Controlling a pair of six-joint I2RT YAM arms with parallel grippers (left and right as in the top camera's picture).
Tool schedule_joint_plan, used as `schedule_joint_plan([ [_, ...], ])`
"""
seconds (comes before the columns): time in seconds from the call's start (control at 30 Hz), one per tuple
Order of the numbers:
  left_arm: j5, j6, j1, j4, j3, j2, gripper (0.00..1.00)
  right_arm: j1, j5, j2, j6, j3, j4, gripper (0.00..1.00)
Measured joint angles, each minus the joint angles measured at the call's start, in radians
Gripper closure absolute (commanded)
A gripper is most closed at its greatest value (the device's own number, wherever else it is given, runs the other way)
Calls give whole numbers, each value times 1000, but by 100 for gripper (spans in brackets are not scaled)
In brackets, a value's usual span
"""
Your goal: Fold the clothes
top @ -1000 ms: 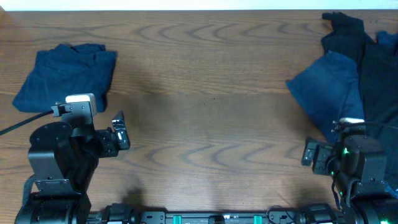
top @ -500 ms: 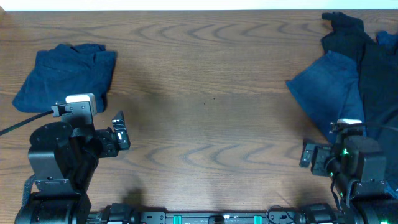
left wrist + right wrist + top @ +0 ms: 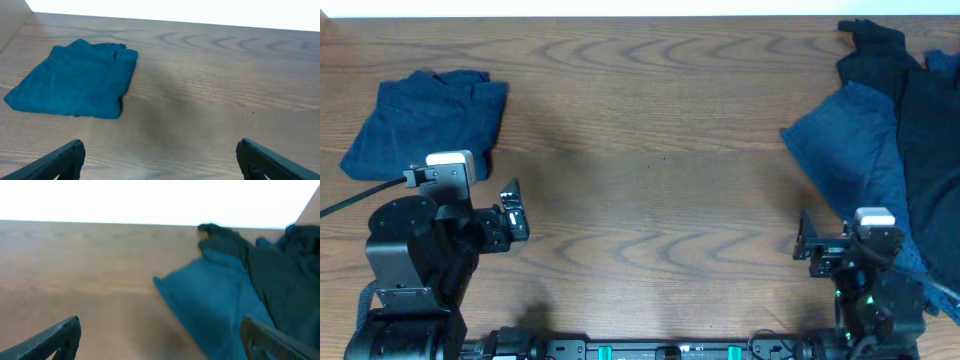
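Observation:
A folded mid-blue garment lies at the table's far left; it also shows in the left wrist view. A loose pile of clothes lies at the right: a mid-blue piece with dark navy cloth over and behind it, also in the right wrist view. My left gripper is open and empty near the front left, jaws wide in its wrist view. My right gripper is open and empty at the front right, beside the pile's edge. No buttons or label show.
The wooden table spans the view, with its far edge along a white wall. A black cable runs off the left side by the left arm's wrist.
The right arm has turned; its gripper now sits slightly farther from the front edge and a little further left. The left arm and the garments have not moved.

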Motion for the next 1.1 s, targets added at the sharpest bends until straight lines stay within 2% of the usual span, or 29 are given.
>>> schedule_joint_plan([
  [0.2,0,0,0,0,0,0,2,-35,-40,-135,-10,-181,203,1],
  [0.47,0,0,0,0,0,0,2,-58,-83,-146,-13,-390,430,1],
  [1.1,0,0,0,0,0,0,2,-69,-87,-147,-13,-408,459,1],
])
